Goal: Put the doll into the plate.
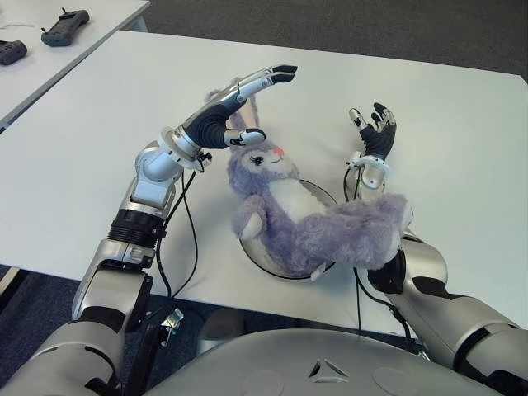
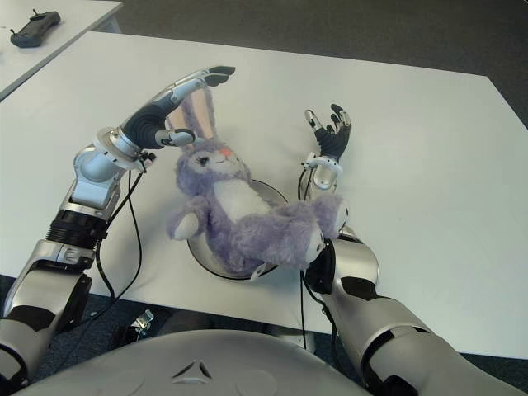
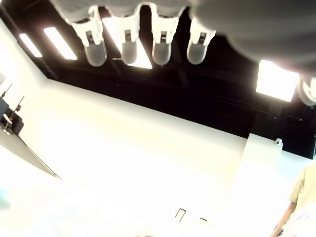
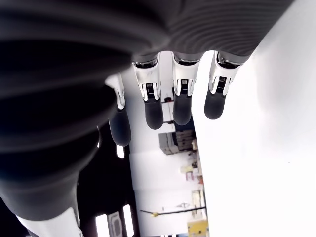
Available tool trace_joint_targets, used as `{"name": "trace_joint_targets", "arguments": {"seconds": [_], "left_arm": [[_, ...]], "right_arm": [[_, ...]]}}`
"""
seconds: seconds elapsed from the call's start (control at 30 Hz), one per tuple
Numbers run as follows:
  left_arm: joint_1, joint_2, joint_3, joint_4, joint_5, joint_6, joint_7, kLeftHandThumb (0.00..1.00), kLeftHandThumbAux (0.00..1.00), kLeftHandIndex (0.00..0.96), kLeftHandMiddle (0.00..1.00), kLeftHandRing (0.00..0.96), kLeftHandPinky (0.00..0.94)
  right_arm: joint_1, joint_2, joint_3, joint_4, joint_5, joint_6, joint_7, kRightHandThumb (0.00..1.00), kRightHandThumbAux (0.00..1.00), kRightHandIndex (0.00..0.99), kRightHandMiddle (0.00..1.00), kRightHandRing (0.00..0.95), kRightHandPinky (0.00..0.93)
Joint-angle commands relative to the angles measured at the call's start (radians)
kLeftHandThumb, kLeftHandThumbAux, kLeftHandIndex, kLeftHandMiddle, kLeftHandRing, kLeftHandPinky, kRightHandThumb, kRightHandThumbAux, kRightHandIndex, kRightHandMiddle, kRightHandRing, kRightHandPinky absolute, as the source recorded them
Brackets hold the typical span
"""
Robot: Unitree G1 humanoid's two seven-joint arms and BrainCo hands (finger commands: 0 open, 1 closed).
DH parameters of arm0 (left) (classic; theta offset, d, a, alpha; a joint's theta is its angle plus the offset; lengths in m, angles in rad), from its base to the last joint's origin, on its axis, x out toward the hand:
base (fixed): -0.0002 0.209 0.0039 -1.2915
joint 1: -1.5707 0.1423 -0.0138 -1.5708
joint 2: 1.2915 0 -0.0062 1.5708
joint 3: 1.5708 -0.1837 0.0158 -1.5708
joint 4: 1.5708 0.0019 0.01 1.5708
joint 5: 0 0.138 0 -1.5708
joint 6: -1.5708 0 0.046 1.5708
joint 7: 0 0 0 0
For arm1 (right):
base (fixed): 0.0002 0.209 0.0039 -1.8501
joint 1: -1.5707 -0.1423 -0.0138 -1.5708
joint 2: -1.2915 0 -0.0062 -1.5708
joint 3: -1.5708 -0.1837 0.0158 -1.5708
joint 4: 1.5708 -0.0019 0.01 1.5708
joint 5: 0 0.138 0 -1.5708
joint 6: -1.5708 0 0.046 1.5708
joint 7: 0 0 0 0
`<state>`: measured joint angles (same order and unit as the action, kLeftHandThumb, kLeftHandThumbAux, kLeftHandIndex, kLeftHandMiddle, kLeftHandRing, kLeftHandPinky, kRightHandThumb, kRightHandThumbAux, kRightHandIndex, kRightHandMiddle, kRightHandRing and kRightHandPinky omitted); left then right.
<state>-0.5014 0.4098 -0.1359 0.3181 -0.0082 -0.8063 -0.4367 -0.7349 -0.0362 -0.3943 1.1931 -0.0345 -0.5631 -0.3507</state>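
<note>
- purple bunny doll (image 1: 285, 210) lying on its back across the plate (image 1: 257, 252), near the front edge of the white tabletop (image 1: 462, 124).
- head and ears pointing away from the robot, legs hanging over the plate's right rim and leaning on the right forearm.
- only a small bit of the plate's rim peeking out from under the doll, so hard to tell how much of the doll sits inside.
- left hand (image 1: 239, 103) lifted up just left of the doll's head, fingers (image 1: 276, 76) stretched out straight, holding nothing.
- left thumb right beside the doll's ears, maybe touching, not sure.
- left wrist view: four fingertips (image 3: 128, 49) in a row, spread out, ceiling lights behind them.
- right hand (image 1: 373, 136) up in the air past the doll's legs, to the right of its head, palm facing left, fingers open, nothing in it.
- right wrist view: fingers (image 4: 154, 106) straight and apart, nothing between them.
- two dark controllers (image 1: 64, 27) on another table at the far left.
</note>
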Motion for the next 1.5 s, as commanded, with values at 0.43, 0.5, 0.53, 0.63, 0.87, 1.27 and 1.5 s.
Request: {"name": "trace_joint_targets", "arguments": {"seconds": [0.43, 0.5, 0.53, 0.63, 0.87, 1.27, 1.5], "left_arm": [[-0.081, 0.014, 0.07, 0.085, -0.017, 0.038, -0.008, 0.151, 0.174, 0.0, 0.0, 0.0, 0.0], [-0.083, 0.014, 0.074, 0.084, -0.02, 0.045, -0.011, 0.155, 0.171, 0.0, 0.0, 0.0, 0.0], [-0.085, 0.014, 0.078, 0.083, -0.022, 0.052, -0.009, 0.159, 0.167, 0.0, 0.0, 0.0, 0.0], [-0.094, 0.01, 0.091, 0.086, -0.009, 0.059, 0.012, 0.161, 0.161, 0.0, 0.0, 0.0, 0.0], [-0.122, -0.001, 0.115, 0.112, 0.044, 0.026, 0.065, 0.147, 0.171, 0.0, 0.0, 0.0, 0.0], [-0.157, -0.018, 0.125, 0.176, 0.031, -0.006, 0.082, 0.127, 0.214, 0.0, 0.0, 0.0, 0.0], [-0.177, 0.004, 0.144, 0.247, 0.002, -0.022, 0.061, 0.128, 0.218, 0.0, 0.0, 0.0, 0.0]], "right_arm": [[0.279, 0.086, -0.029, 0.165, 0.037, 0.128, -0.004, 0.05, 0.813, 0.234, 0.158, 0.119, 0.122], [0.279, 0.086, -0.028, 0.165, 0.037, 0.129, -0.004, 0.049, 0.813, 0.234, 0.158, 0.12, 0.123], [0.279, 0.086, -0.028, 0.165, 0.037, 0.129, -0.004, 0.049, 0.813, 0.235, 0.156, 0.119, 0.126], [0.279, 0.086, -0.028, 0.165, 0.037, 0.129, -0.004, 0.055, 0.806, 0.237, 0.154, 0.118, 0.133], [0.278, 0.087, -0.027, 0.165, 0.036, 0.129, -0.003, 0.066, 0.798, 0.235, 0.154, 0.115, 0.124], [0.278, 0.088, -0.03, 0.165, 0.039, 0.13, -0.002, 0.053, 0.802, 0.233, 0.154, 0.112, 0.12], [0.278, 0.089, -0.031, 0.165, 0.04, 0.128, -0.003, 0.055, 0.807, 0.241, 0.154, 0.114, 0.121]]}}
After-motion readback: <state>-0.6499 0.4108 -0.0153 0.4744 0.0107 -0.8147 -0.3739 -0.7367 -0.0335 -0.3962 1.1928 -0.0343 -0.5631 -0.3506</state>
